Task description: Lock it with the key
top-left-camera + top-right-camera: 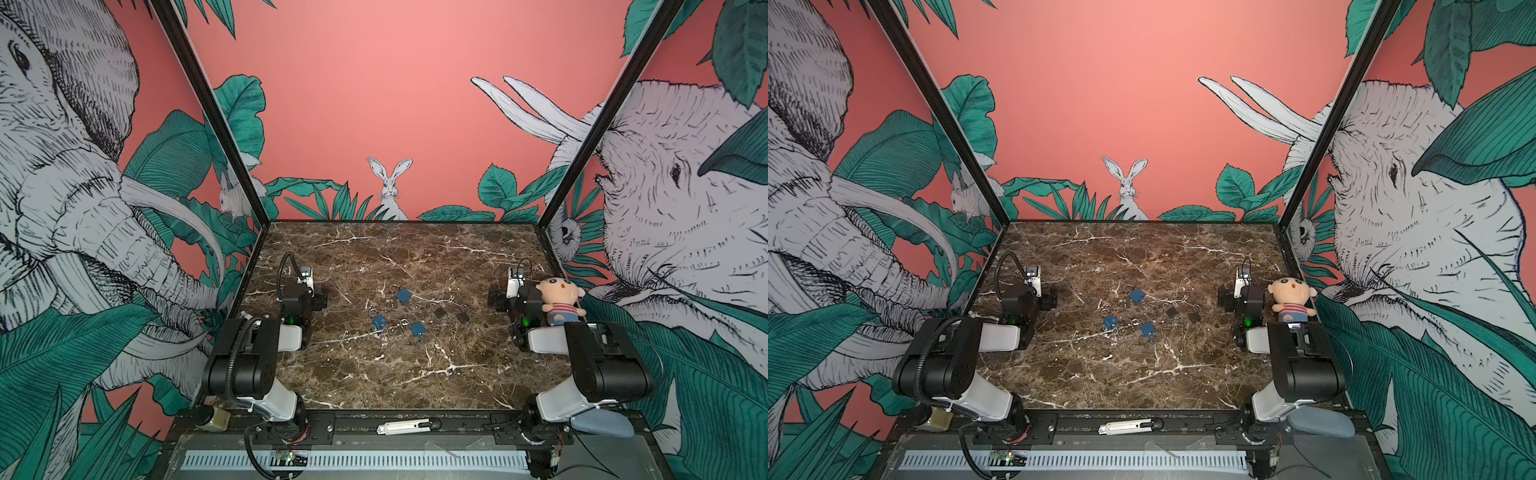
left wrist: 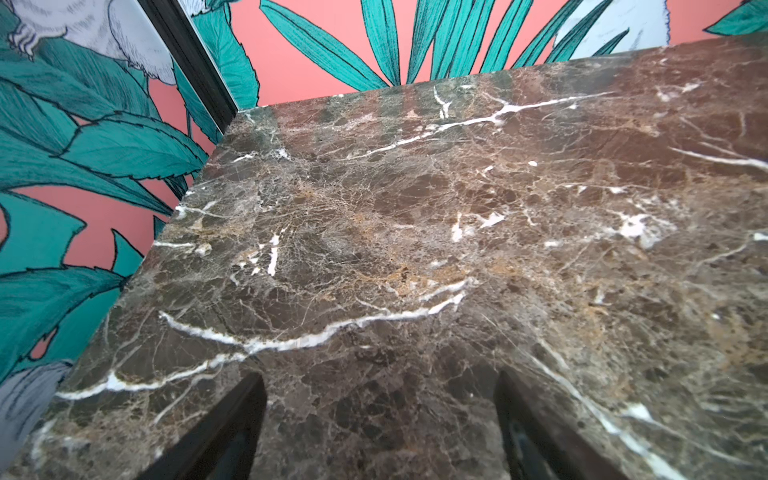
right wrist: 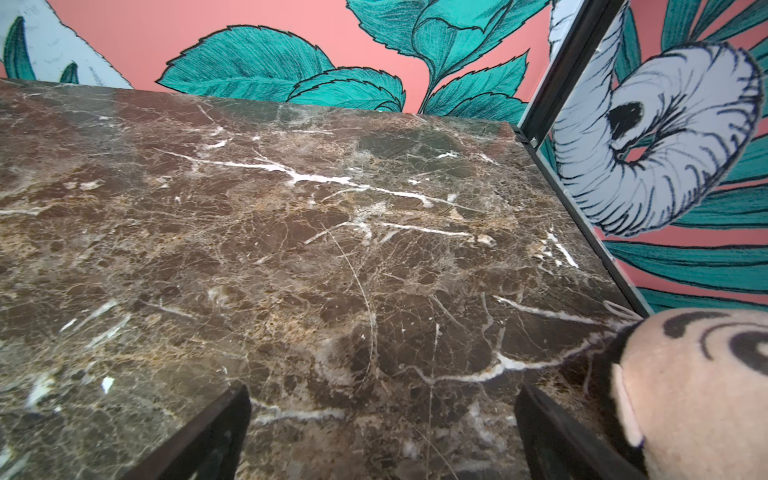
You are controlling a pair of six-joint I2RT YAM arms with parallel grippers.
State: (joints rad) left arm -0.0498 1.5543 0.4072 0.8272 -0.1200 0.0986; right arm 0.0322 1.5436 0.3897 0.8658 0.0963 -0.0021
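Arms [image 1: 243,368] folded low, jaws apart.

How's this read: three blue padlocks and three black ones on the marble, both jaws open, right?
Wrong on one count: only two black padlocks lie there, as seen in both top views. The three blue padlocks and open jaws are correct.

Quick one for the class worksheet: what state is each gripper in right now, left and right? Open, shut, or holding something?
Left gripper: open, holding nothing.
Right gripper: open, holding nothing.
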